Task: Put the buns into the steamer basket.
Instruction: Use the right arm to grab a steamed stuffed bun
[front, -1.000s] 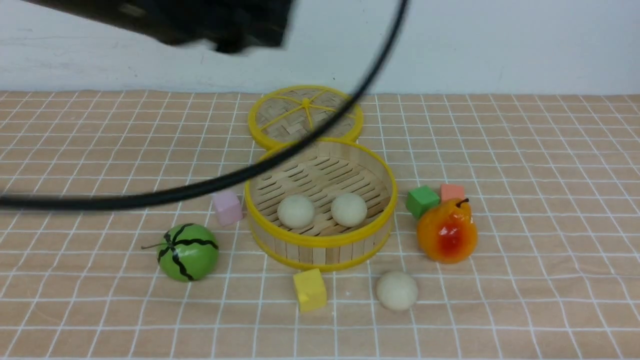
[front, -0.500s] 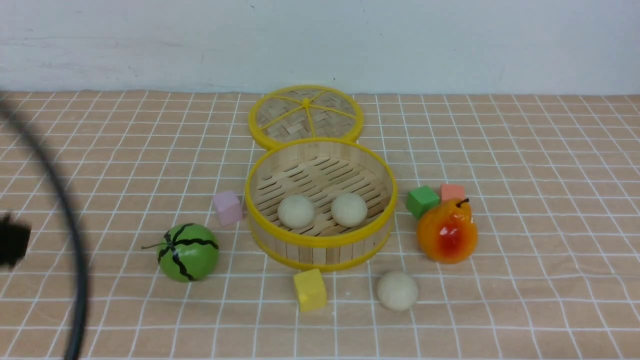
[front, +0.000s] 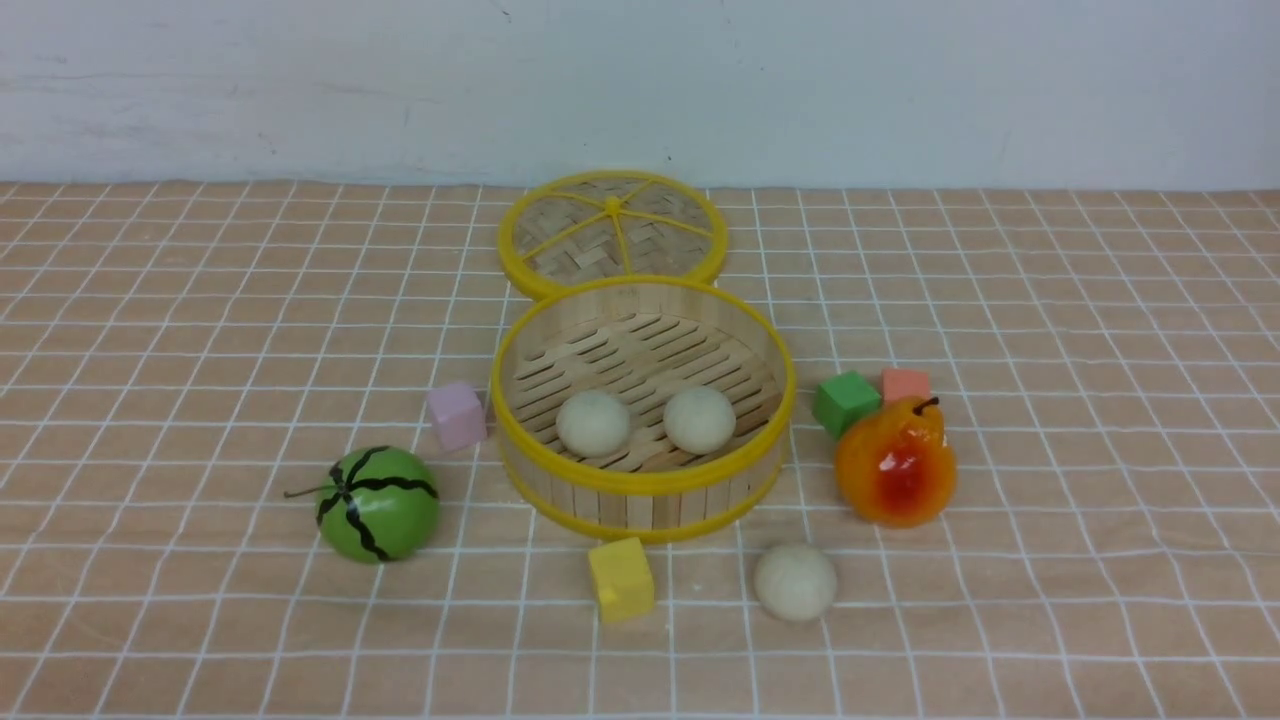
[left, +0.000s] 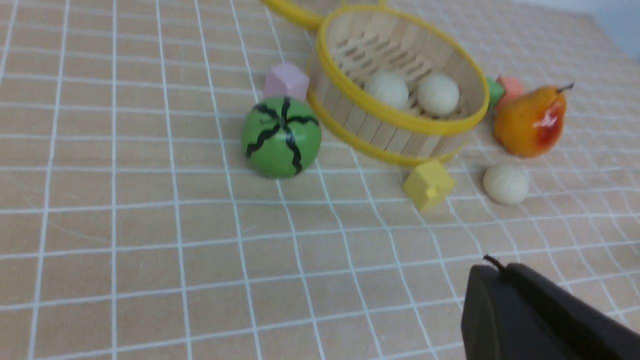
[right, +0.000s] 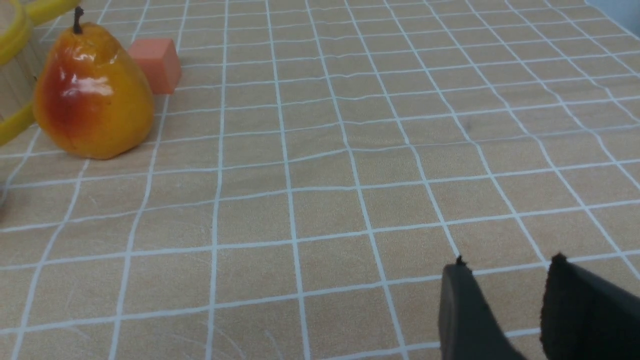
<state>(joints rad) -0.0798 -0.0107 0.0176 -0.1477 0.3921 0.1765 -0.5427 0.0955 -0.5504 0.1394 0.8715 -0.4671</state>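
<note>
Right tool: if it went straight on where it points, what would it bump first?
Probably nothing but the checked cloth: the right tool points over bare squares. The pear and orange block sit well off to the side.

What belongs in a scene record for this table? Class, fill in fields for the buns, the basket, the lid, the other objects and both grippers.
inside steamer basket: left bun, right bun, side by side
outside: third bun, on the cloth in front of the basket, right of the yellow cube
lid: flat, behind the basket
other objects: melon ball, pear, pink cube, green cube, orange cube
left gripper: shut, empty
right gripper: open, empty
</note>
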